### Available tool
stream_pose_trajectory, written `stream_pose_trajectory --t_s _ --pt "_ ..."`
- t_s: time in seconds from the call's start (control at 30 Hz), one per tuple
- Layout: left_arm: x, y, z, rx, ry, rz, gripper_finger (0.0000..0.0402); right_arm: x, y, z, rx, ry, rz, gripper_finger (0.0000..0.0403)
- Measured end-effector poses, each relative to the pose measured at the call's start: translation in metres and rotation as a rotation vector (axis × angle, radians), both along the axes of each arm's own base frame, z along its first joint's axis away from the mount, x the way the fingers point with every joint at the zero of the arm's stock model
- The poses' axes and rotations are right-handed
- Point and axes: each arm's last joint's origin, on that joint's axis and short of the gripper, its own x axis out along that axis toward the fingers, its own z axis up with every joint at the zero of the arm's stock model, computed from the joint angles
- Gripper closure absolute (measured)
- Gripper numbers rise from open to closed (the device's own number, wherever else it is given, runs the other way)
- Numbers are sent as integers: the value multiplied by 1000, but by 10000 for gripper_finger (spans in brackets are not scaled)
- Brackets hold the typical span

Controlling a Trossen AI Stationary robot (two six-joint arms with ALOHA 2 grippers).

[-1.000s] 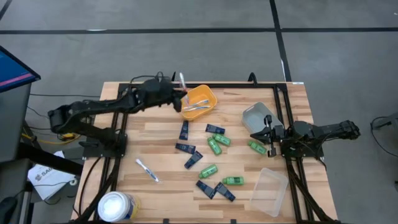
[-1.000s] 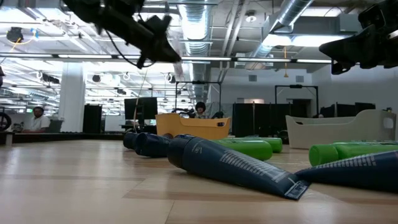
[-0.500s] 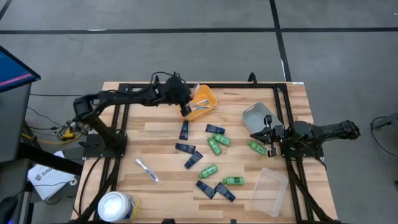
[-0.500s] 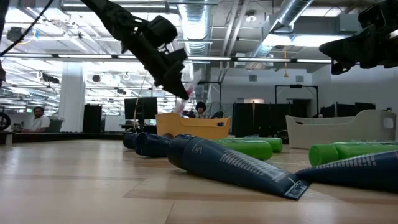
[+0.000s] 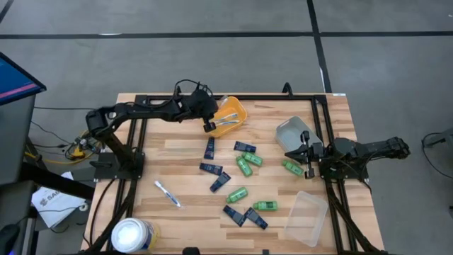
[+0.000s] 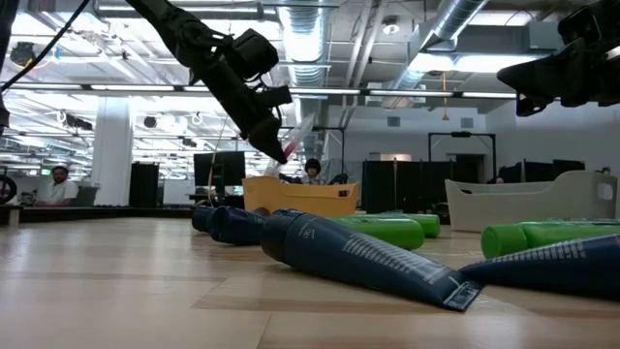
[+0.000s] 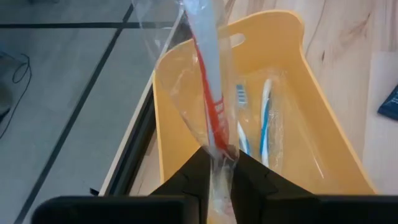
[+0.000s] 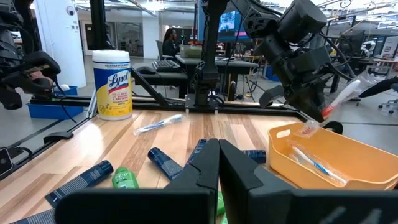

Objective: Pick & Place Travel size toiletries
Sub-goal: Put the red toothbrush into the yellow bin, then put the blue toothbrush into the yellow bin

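While upright: "Lysol" tub (image 8: 112,85); table's corner

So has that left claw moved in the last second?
Yes. The left gripper swung from beside the orange tray's far corner down to its near edge, with the wrapped toothbrush.

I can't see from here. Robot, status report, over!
Left gripper over orange tray, pinching wrapped pink toothbrush. Right gripper shut, parked by grey tray. Nothing blocking.

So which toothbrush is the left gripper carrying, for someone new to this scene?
Find the orange tray at the table's far edge. The left gripper hovers at its rim, pinching a wrapped toothbrush. It is red and white; those lying in the tray are blue.
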Motion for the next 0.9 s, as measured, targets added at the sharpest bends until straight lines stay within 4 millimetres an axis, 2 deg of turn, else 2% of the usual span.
stream_pose_trajectory --t_s 0.33,0.5,0.57,0.67,0.83,0.9 --pt "0 0 1 -13 -14 19 252 0 0 0 0 0 0 403" --pt "-10 -11 22 -64 -84 78 206 0 0 0 0 0 0 403" --pt "-17 -24 35 -103 -94 47 196 0 0 0 0 0 0 403" --pt "-31 -55 50 -202 -45 -89 188 0 0 0 0 -1 0 403" --pt "-49 -120 68 -329 30 -369 182 0 0 0 0 -1 0 403" --pt "-56 -146 69 -346 48 -473 179 0 0 0 0 -1 0 403"
